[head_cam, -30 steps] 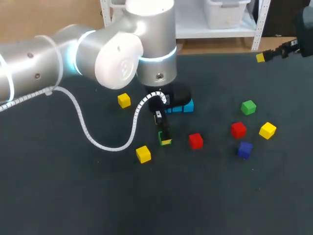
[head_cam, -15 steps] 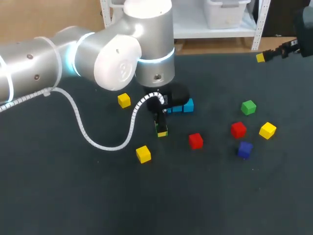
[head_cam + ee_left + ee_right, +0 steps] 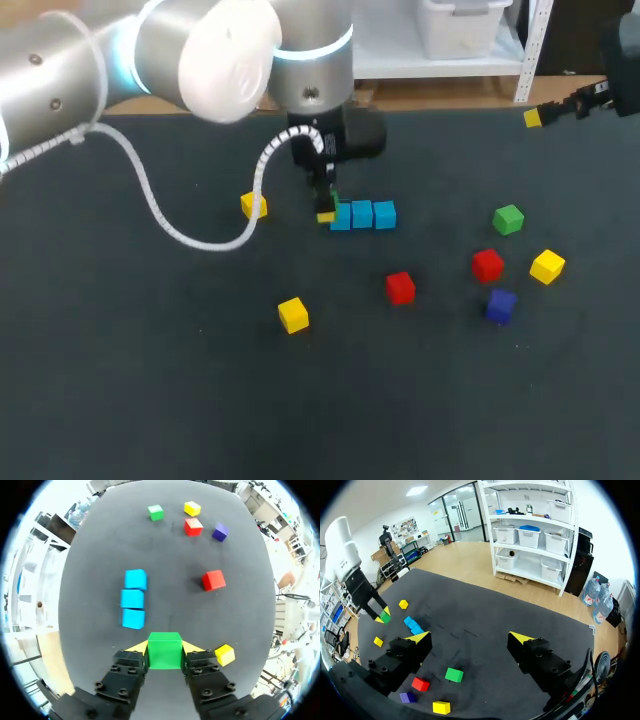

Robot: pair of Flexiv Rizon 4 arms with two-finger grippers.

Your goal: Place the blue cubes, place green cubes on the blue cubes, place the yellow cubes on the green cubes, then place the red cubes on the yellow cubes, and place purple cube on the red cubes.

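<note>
While the green cube (image 3: 164,650) is gripped from two sides by the yellow tips of the left gripper (image 3: 165,648), it is held just short of the nearest of the three blue cubes (image 3: 133,599), which are lined up in a touching row ahead of the fingers and slightly to one side. In the head view the left arm (image 3: 120,50) is seen coming in from the left, and its gripper is hung at the left end of that row; whether the held cube touches the end blue cube cannot be told. A small pale label (image 3: 329,150) is seen on the gripper's black body; its print is too small to be read.

On the dark table (image 3: 200,400) the other pieces are scattered well apart from the row: one yellow cube (image 3: 254,206) is set left of the gripper; another yellow cube (image 3: 293,314) and a red cube (image 3: 400,287) are placed nearer the front; further right a second green cube (image 3: 508,219), a second red cube (image 3: 487,265), a third yellow cube (image 3: 547,266) and the purple cube (image 3: 500,305) are grouped near one another.

The right gripper (image 3: 470,638) is kept at the table's far right corner; its fingers are spread wide and nothing is held between them.
</note>
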